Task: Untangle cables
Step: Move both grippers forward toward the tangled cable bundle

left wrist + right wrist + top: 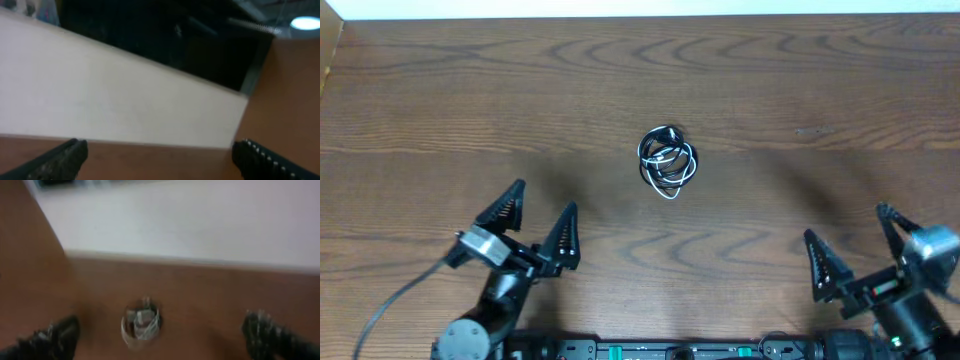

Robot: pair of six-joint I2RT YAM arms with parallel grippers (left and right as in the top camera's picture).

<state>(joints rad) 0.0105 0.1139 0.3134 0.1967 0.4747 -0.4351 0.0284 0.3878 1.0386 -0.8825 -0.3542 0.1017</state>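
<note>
1. The table (440, 100) stretches away in front of both arms.
2. The left gripper (543, 196) and right gripper (845, 222) have their jaws spread wide and hold nothing.
3. The cables (667, 160) (one small black-and-white ball) lie ahead of and between the two grippers, well apart from each.

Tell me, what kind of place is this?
Probably a robot test bench in a lab: a brown wood-grain table, a black left hand and right hand, both open, at its near edge, and a small ball of tangled black and white cables lying mid-table.
</note>
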